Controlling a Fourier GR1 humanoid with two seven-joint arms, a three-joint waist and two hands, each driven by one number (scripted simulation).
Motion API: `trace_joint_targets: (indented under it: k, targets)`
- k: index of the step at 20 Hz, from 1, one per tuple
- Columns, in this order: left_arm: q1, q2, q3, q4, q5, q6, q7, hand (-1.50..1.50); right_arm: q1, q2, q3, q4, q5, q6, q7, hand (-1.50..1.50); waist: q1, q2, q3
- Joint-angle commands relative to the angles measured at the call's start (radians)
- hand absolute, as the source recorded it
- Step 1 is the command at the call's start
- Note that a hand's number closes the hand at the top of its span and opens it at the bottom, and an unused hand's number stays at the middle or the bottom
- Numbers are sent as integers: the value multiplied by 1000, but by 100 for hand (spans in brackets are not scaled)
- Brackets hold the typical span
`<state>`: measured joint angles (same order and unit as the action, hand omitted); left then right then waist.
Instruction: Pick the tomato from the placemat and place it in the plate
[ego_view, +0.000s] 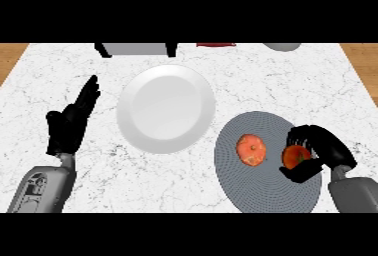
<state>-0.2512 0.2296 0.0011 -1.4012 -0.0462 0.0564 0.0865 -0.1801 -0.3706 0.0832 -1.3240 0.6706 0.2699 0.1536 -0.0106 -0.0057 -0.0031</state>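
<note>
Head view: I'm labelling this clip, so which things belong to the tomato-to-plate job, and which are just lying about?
Job: tomato in the right robot hand; placemat; plate.

Lying about: second red-orange round thing on the placemat; left robot hand, open at the left; grey box, red item and pale round object at the counter's back edge.
</note>
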Motion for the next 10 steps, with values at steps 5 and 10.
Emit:
trace_joint_targets:
  k: [5,10]
  targets:
    - [16,-3,-1,-3,-5,-2,7,0,117,127,121,-313,310,-228,431,150,-14,-3,1]
    - [-3,0,5,-2,-8,-1,11,0,38,156,161,-525,415,-319,453,150,-7,-1,2]
